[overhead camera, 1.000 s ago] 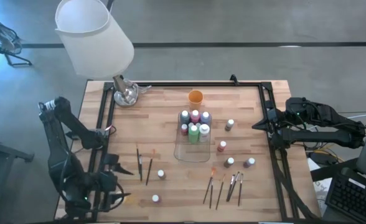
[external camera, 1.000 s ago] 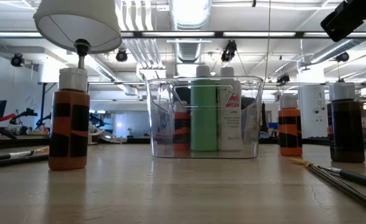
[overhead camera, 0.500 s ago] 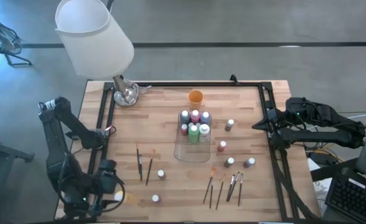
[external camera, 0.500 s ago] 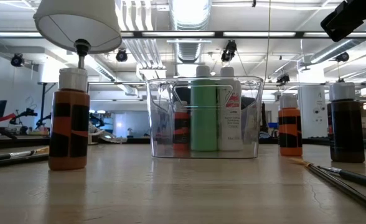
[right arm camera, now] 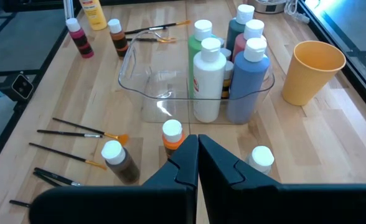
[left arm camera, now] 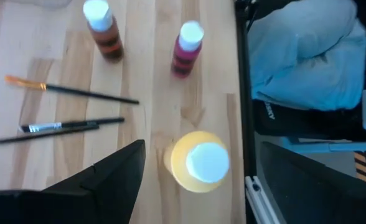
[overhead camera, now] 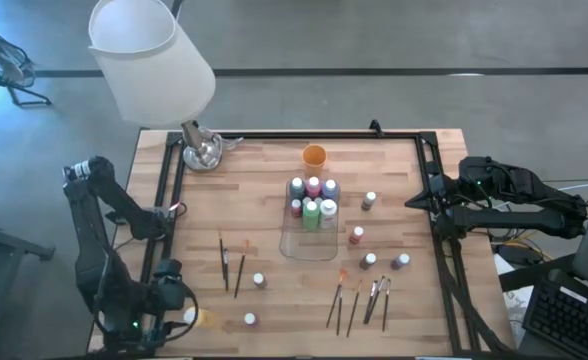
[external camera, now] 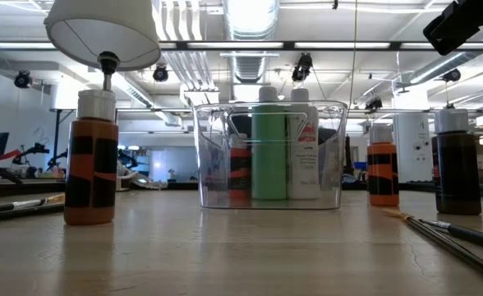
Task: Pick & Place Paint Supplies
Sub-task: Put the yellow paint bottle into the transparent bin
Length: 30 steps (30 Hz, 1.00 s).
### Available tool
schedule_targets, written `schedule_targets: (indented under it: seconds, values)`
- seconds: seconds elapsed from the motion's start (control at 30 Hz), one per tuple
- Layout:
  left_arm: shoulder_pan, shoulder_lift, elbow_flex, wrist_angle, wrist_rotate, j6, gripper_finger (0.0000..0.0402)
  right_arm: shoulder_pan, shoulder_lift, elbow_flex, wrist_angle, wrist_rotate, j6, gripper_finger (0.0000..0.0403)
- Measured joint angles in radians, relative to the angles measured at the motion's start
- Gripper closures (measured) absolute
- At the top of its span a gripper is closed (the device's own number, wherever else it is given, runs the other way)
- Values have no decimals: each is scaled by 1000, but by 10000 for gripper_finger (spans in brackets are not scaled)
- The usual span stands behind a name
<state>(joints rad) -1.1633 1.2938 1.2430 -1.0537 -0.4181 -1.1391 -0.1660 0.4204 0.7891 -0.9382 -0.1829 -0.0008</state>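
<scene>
Hovering spread-fingered over the yellow bottle (left arm camera: 198, 163), the left gripper (overhead camera: 170, 303) is lining up a grab; the right gripper (right arm camera: 197, 163) is waiting clenched, empty.

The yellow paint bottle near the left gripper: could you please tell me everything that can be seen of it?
The yellow paint bottle is small, with a yellow body and a white cap, and looks plastic. It stands upright on the wooden table near its front left corner, close to the black edge rail. The left gripper hangs over it, open, with a finger on either side and not closed on it. A pink bottle and three paintbrushes lie nearby, apart from it.
</scene>
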Motion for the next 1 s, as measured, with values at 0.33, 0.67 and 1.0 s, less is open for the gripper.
schedule_targets:
  seconds: [0.33, 0.67, 1.0]
  values:
    - [0, 0, -96, 121, 47, -45, 84, 0, 0, 0, 0, 0, 0, 394]
    - [0, 0, -159, 190, 53, -47, 84, 0, 0, 0, 0, 0, 0, 394]
    - [0, 0, -232, 297, 54, -44, 84, 0, 0, 0, 0, 0, 0, 394]
